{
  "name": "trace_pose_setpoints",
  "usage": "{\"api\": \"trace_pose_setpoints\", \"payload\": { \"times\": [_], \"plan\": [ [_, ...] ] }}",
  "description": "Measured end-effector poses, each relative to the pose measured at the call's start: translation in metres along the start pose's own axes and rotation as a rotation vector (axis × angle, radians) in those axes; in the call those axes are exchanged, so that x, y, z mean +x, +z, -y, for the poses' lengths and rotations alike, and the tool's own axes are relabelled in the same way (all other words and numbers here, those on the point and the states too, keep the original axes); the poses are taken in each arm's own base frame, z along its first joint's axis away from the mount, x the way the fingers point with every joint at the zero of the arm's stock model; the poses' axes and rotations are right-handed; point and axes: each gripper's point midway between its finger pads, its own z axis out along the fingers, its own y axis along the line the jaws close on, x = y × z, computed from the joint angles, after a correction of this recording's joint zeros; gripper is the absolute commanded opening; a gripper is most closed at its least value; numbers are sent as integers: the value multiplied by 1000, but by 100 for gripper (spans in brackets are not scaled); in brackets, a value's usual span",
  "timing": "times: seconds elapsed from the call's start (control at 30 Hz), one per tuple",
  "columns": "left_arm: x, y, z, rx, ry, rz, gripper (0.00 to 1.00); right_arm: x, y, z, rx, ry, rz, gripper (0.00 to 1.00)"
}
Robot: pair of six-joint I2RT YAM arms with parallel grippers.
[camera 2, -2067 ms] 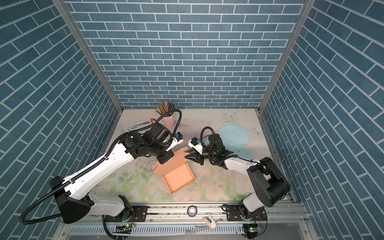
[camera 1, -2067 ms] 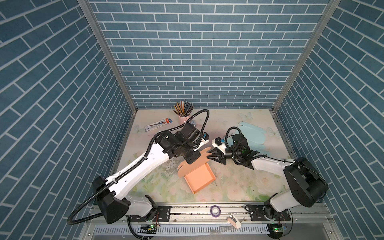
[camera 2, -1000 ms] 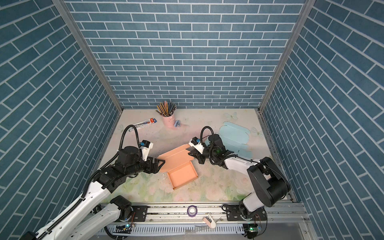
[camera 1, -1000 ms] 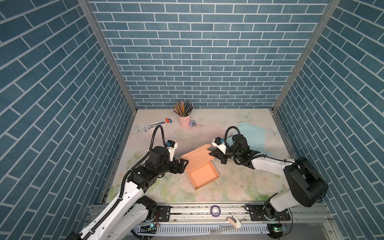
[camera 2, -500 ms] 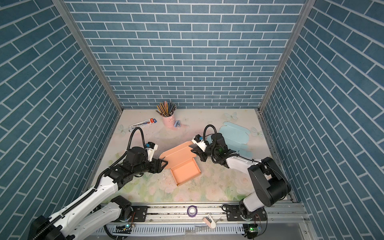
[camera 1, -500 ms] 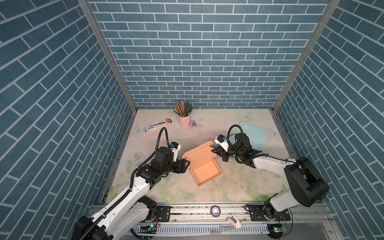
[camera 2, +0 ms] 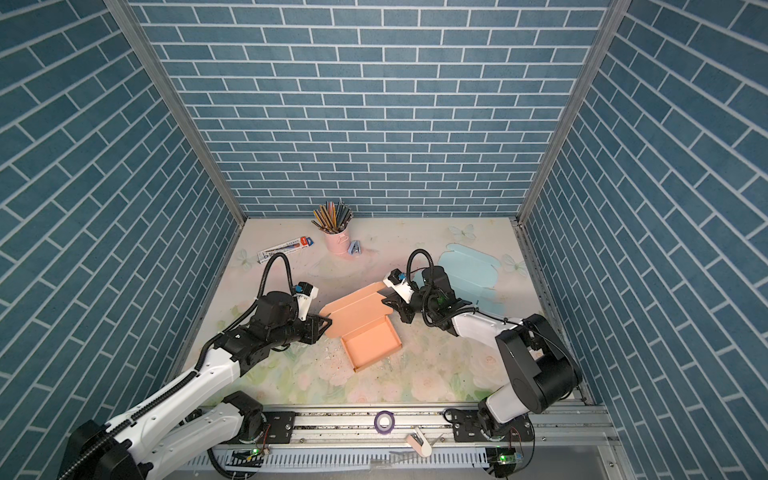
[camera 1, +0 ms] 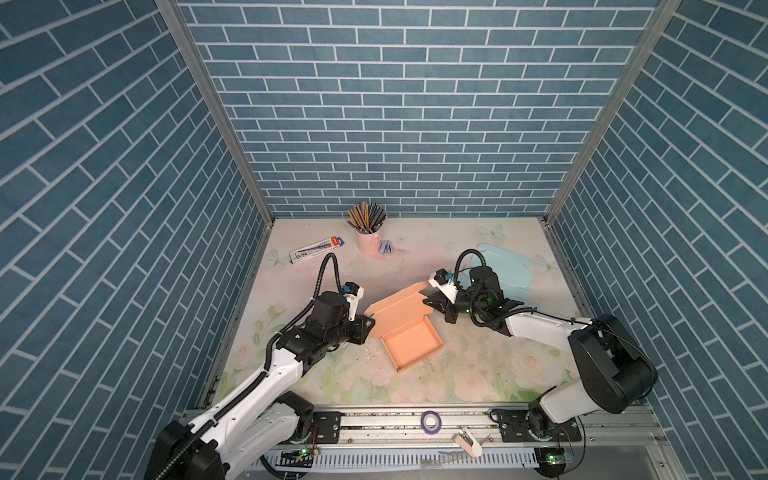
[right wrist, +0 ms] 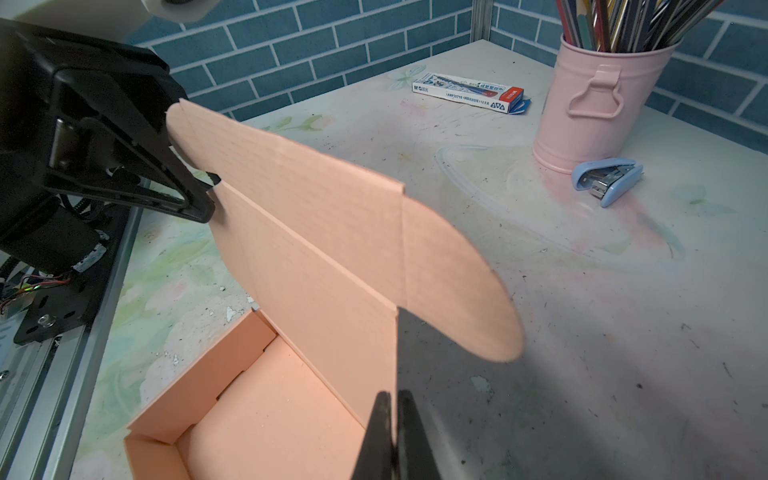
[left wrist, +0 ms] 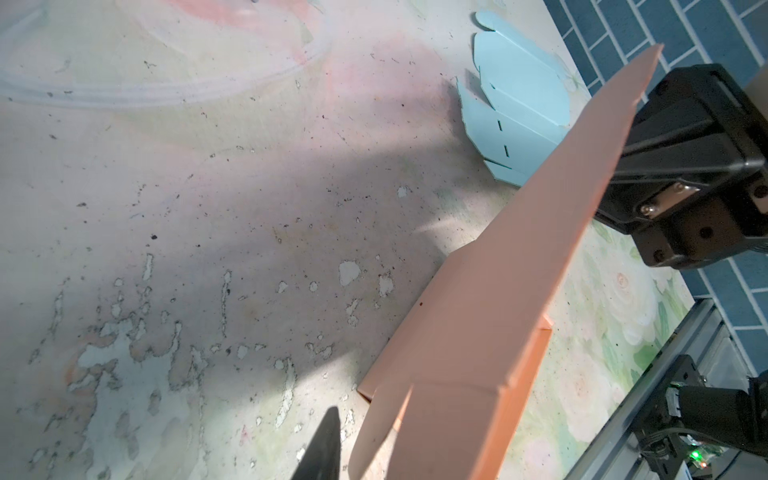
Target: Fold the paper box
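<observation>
The orange paper box (camera 1: pixel 411 349) sits near the middle of the table (camera 1: pixel 415 257). Its tray half lies flat and open, and its lid (camera 1: pixel 395 309) is raised at a slant on the far side. The right gripper (right wrist: pixel 394 399) is clenched on the lid's side edge, next to the rounded flap. The left gripper (right wrist: pixel 208 195) meets the opposite corner with a finger on each side of the card. I cannot tell if they press it, because in the left wrist view the lid hides all but one dark finger (left wrist: pixel 324 444). Well behind the box stand a pink cup (camera 1: pixel 369 241) of pencils (camera 1: pixel 366 216), with a blue stapler (camera 1: pixel 386 248) just beside it and a pen carton (camera 1: pixel 318 252) lying flat further left. A light-blue cardboard blank (camera 1: pixel 505 270) lies flat at the right, its near part covered by the right arm. A purple tape roll (camera 1: pixel 430 421) rests on the front rail (camera 1: pixel 374 419), apart from everything else.
</observation>
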Motion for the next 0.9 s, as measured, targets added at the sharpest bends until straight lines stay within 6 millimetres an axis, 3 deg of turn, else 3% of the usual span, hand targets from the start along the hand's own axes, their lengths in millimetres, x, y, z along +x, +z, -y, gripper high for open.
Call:
{"api": "trace_pose_setpoints", "payload": {
  "times": [0.4, 0.6, 0.9],
  "plan": [
    [4, 2, -1, -5, 0, -13, 23, 0, 0, 0, 3, 1, -1, 4],
    [4, 2, -1, -7, 4, -10, 10, 0, 0, 1, 3, 4, -1, 4],
    [2, 1, 0, -3, 6, -2, 7, 0, 0, 0, 4, 9, -2, 4]
  ]
}}
